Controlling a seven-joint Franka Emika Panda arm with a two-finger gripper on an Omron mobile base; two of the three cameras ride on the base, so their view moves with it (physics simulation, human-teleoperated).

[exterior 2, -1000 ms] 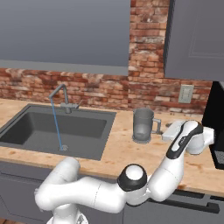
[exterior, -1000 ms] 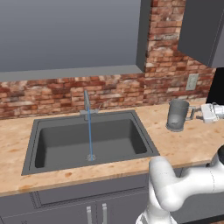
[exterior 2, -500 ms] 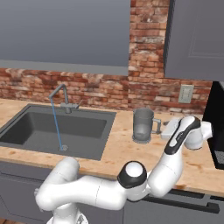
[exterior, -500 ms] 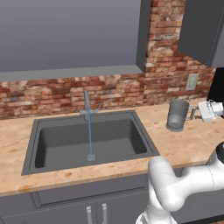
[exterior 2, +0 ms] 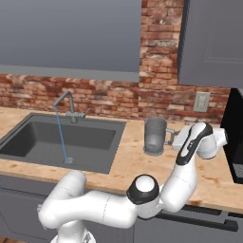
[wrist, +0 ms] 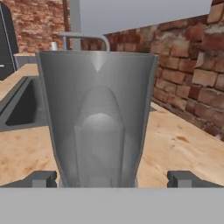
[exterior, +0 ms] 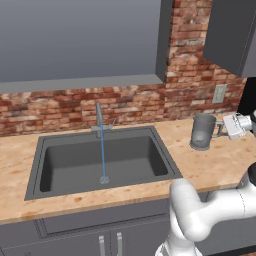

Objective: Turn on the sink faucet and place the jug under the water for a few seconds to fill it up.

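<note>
One jug stands on the counter right of the sink; one water stream runs from one faucet. My gripper sits spread wide at its handle, grasping nothing.

The jug stands on the counter, right of the sink.

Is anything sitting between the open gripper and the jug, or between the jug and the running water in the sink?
Nothing visible. The open gripper faces the jug directly, handle side. Between the jug and the water there is bare counter and the sink rim.
</note>
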